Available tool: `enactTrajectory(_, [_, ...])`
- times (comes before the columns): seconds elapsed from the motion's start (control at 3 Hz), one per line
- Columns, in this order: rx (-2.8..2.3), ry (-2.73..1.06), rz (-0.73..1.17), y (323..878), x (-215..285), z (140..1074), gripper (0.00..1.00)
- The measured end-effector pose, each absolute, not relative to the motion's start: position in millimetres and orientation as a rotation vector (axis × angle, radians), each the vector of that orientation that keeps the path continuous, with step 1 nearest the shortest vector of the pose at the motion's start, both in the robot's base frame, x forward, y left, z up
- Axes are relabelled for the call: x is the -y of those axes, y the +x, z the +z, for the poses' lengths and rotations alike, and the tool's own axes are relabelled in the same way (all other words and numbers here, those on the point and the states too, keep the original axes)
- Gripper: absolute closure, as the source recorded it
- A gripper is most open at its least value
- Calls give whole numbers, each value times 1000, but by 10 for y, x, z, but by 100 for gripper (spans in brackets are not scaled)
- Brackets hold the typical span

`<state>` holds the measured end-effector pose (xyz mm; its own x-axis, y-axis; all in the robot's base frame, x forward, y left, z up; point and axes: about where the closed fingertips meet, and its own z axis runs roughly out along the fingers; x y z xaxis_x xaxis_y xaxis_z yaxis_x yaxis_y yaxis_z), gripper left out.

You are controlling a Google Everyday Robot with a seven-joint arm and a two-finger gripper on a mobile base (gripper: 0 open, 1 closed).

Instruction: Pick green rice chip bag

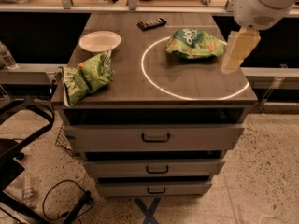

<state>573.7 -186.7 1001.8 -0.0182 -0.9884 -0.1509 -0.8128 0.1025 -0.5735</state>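
Sitting on the table (pixel 196 85): two snack bags, a plate and a small dark thing (pixel 152 23) at the back.
Plate (pixel 99 41): white and round, at the upper left of the table. Only its pale inside shows.
Drawers (pixel 155 137): three, under the table top, each sticking out a bit. Their insides are hidden.
Green rice chip bag (pixel 191 43): lies flat inside a bright ring of light (pixel 149 80), upper middle of the frame.
Lime-green bag (pixel 86 76): at the table's left edge.
Gripper (pixel 232 62): hangs at the upper right, under the white arm (pixel 261 3). I cannot tell if it is wide or narrow.
Bag and gripper: the bag is just left of the gripper, near but apart.
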Motion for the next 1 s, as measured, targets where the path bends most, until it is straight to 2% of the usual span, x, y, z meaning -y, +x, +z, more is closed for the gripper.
enactTrajectory(0.33, [-1687, -1841, -530, 6370, 1681, 10166, 0])
enactTrajectory(1.0, [-1647, -1837, -544, 6424, 1636, 10308, 0])
